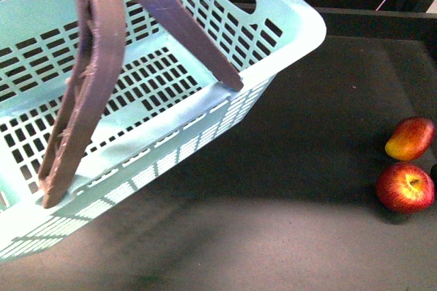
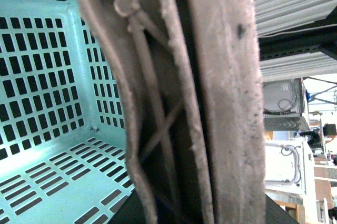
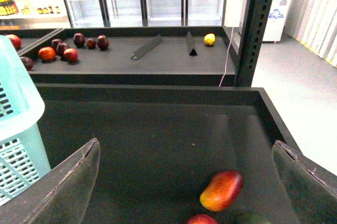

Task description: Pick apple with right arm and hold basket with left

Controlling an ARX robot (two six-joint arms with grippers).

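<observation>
Right now my right gripper [image 3: 184, 148] stands wide apart, empty, over the dark shelf [image 3: 158, 124]. The apple [image 1: 405, 187] lies near it, beside a red-yellow fruit [image 1: 410, 138]. My left gripper's state I cannot tell: the brown handles [image 2: 221, 103] of the basket [image 1: 293, 28] fill its view.

Front: from body, angled down onto table [image 1: 307, 168], basket [image 1: 287, 31] close at left. Left wrist: pressed near brown handle [image 2: 221, 103], facing into basket. Right wrist: low over table, facing far shelf [image 3: 158, 61], between fingers [image 3: 73, 182]. Shared: basket, apple [image 1: 405, 187].
</observation>
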